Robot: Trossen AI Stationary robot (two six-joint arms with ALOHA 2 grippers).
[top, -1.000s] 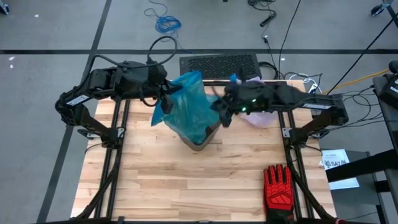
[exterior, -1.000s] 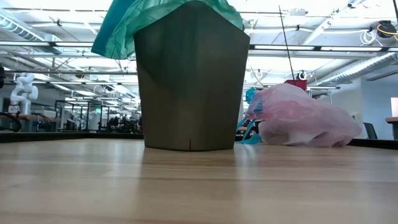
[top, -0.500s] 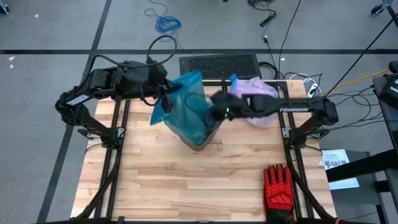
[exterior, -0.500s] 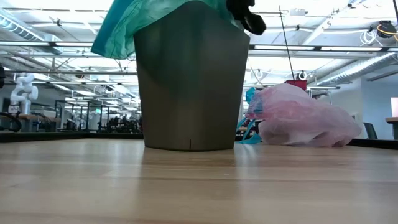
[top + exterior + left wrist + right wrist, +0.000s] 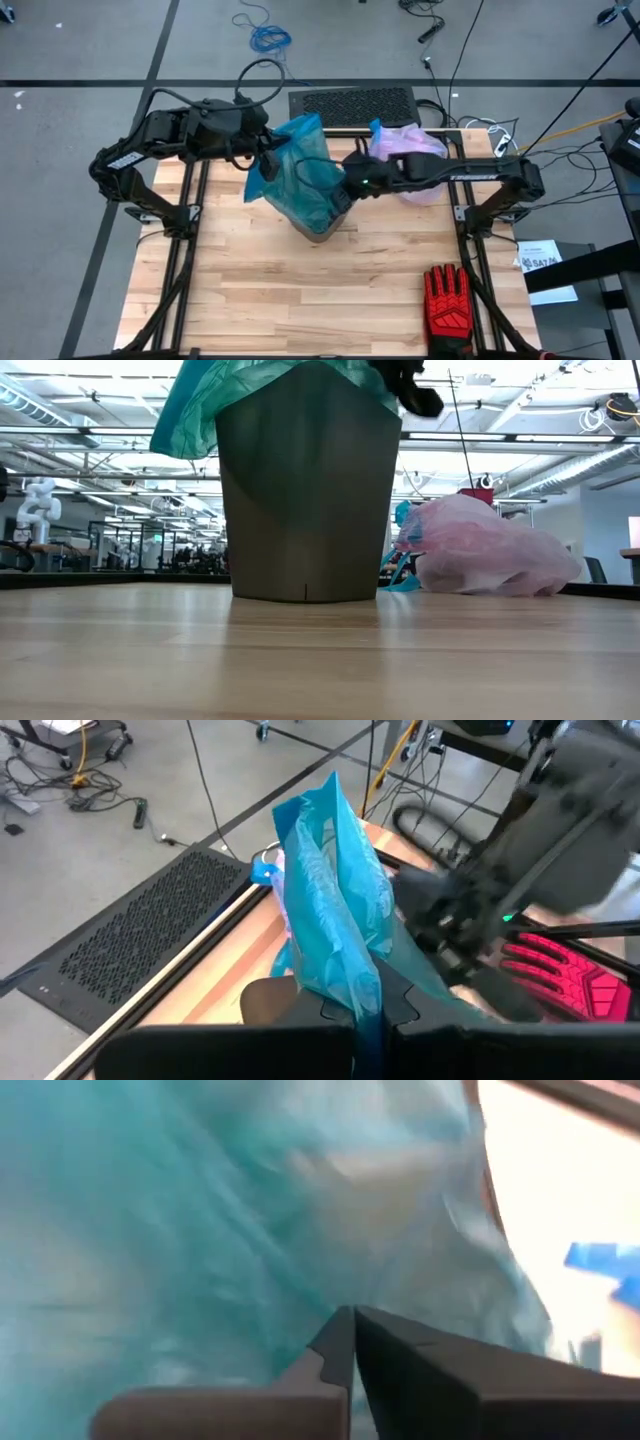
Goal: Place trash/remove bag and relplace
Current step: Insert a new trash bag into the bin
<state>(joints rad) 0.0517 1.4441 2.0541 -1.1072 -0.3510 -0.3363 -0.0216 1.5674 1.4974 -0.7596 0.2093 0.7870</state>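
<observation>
Both hands pinch the teal bag over the bin

Left hand (image 5: pixel 268 158) and right hand (image 5: pixel 345 186) clamp the teal bag (image 5: pixel 305 180) on opposite sides; the pink bag (image 5: pixel 410 150) lies on the counter (image 5: pixel 260 290), far right.

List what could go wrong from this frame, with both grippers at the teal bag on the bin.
1. The left gripper is shut on the teal bag well above the bin, the right gripper shut at its right rim; pulling apart might tear the thin plastic.
2. The bin stands free on the table; a sideways tug could tip it.
3. The pink bag lies under the right arm and might get dragged.
</observation>
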